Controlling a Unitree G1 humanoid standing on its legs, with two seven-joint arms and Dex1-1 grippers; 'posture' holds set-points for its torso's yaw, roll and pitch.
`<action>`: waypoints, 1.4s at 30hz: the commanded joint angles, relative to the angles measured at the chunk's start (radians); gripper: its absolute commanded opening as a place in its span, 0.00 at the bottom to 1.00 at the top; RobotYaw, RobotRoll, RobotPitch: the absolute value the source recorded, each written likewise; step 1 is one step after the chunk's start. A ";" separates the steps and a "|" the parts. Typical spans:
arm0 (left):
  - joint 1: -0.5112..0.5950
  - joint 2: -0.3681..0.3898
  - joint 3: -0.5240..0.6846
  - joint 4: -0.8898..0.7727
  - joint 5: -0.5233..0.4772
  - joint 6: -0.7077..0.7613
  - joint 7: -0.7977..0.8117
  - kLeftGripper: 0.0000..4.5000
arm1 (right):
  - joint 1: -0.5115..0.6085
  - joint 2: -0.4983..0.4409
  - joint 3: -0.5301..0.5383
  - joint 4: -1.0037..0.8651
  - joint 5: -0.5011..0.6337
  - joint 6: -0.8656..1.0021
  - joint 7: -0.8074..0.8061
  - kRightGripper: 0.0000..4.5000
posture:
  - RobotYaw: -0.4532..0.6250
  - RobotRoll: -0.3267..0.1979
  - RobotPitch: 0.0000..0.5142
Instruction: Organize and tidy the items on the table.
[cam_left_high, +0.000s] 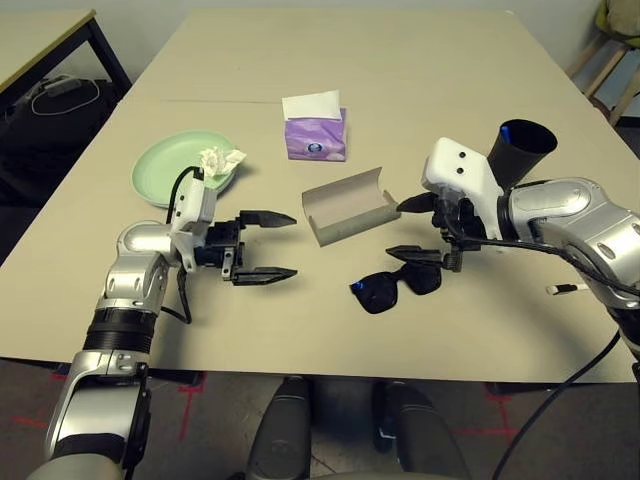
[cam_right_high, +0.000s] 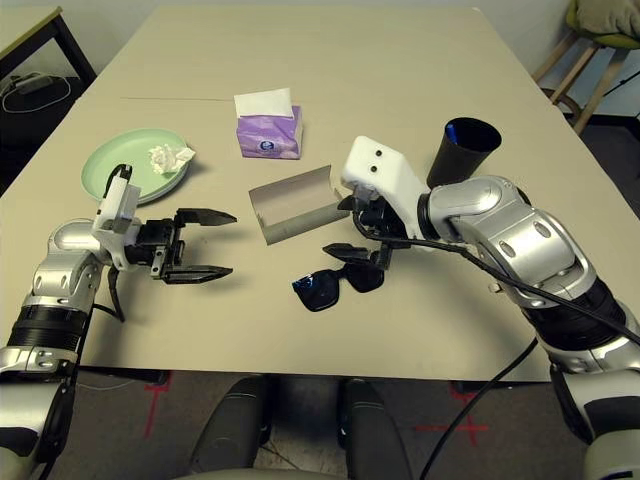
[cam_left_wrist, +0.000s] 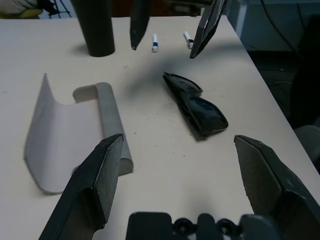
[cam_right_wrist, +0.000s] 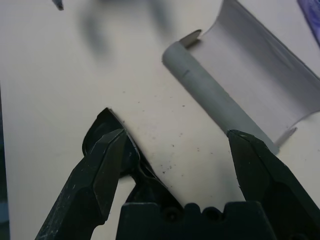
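Nearest in my head view lie the black sunglasses (cam_left_high: 398, 287), folded on the table (cam_left_high: 420, 90) just under my right claw (cam_left_high: 417, 229), whose fingers stand spread and empty; my left claw (cam_left_high: 269, 245) hangs equally wide beside the open grey glasses case (cam_left_high: 349, 206), with the green plate (cam_left_high: 170, 165) and its crumpled tissue (cam_left_high: 219, 158), the purple tissue box (cam_left_high: 316, 135) and the black cup (cam_left_high: 520, 149) beyond. Along my left wrist, the case sits mostly behind my left finger and the sunglasses between my fingers (cam_left_wrist: 95, 175). Along my right wrist, one fingertip (cam_right_wrist: 102, 165) overlaps the sunglasses' edge. My worry: pinching that slick frame off-centre could flick it off the near edge.
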 joint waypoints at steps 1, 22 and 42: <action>0.014 0.004 -0.027 -0.006 0.014 -0.032 -0.016 1.00 | -0.089 -0.049 0.138 -0.021 -0.105 -0.026 0.067 1.00 | 0.59 0.62 0.35; 0.026 0.003 -0.050 -0.021 0.017 -0.036 0.002 1.00 | -0.234 -0.047 0.390 -0.020 -0.399 -0.155 0.328 1.00 | 0.59 0.62 0.38; 0.043 0.009 -0.066 -0.071 0.015 -0.009 0.038 1.00 | -0.229 0.043 0.387 0.117 -0.567 -0.340 0.451 1.00 | 0.63 0.62 0.38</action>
